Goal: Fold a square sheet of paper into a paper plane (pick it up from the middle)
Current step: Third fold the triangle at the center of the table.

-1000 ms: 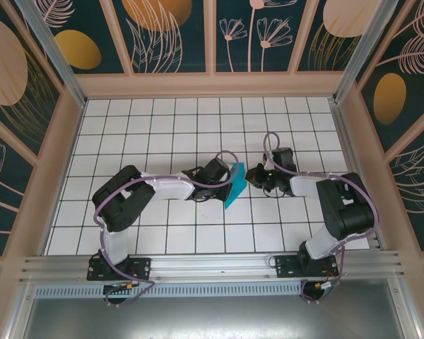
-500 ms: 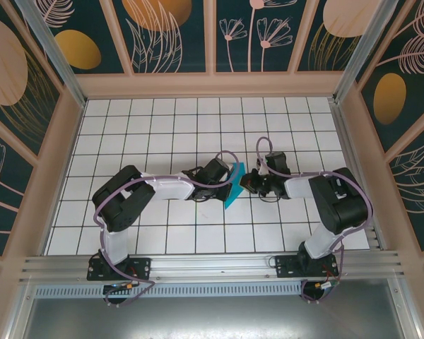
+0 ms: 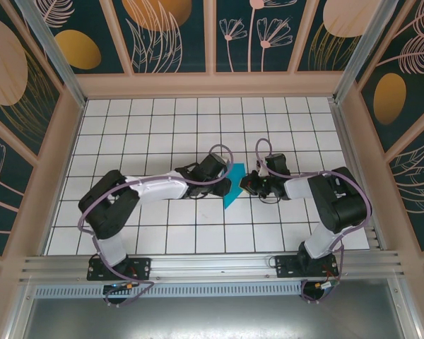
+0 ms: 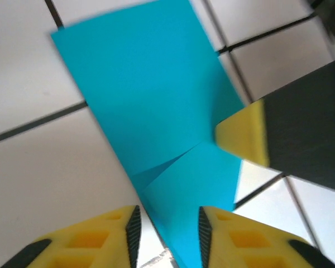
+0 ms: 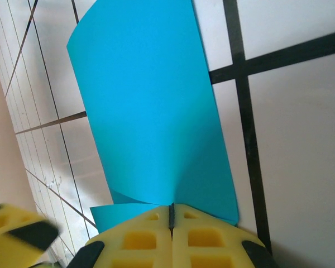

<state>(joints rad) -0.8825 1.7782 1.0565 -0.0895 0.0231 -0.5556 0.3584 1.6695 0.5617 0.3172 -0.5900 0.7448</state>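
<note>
Near the middle of the desk [image 3: 162, 127], the folded paper [image 3: 232, 185] is pinched at one edge by the right end effector [image 5: 171, 211], while the left end effector [image 4: 168, 218] is seen slightly spread about the opposite tip.

Top external view: taken from above and behind the arm bases, aimed down at the whole tiled table [image 3: 127, 120], from far off.

Left wrist view: taken from just behind the left gripper [image 4: 168, 215], aimed forward past its fingertips, very near the square sheet of paper [image 4: 151, 100].

Right wrist view: set likewise behind the right gripper [image 5: 171, 207], equally near.

The sheet and the tiles ahead of the fingertips are shared by all three views.
</note>
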